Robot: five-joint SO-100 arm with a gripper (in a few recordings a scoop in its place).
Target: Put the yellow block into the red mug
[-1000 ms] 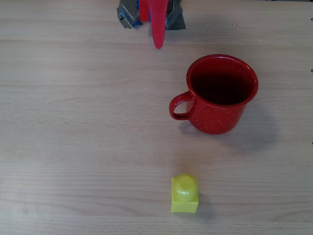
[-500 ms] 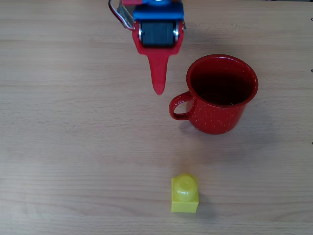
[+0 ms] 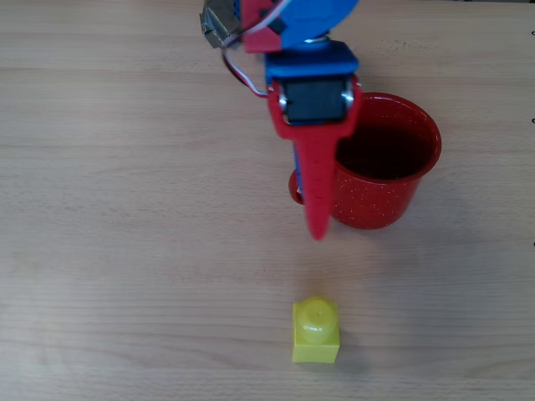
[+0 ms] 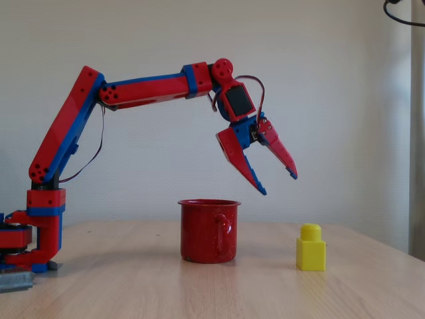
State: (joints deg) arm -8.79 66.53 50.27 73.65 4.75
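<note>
The yellow block (image 3: 316, 331) (image 4: 311, 248) stands upright on the wooden table, stud up, near the front edge in the overhead view. The red mug (image 3: 383, 159) (image 4: 208, 230) sits upright farther back, its handle partly covered by the arm in the overhead view. My gripper (image 4: 277, 183) (image 3: 316, 227) hangs open and empty high above the table, between mug and block. Its fingers point down toward the block side. Nothing is between them.
The red and blue arm (image 4: 143, 88) reaches from its base (image 4: 30, 246) at the left of the fixed view. The wooden table (image 3: 125, 251) is bare around mug and block. A cable (image 4: 403, 14) hangs at the upper right corner.
The arm has stretched out from the table's far edge over the mug's handle side, toward the block. Mug and block have not moved.
</note>
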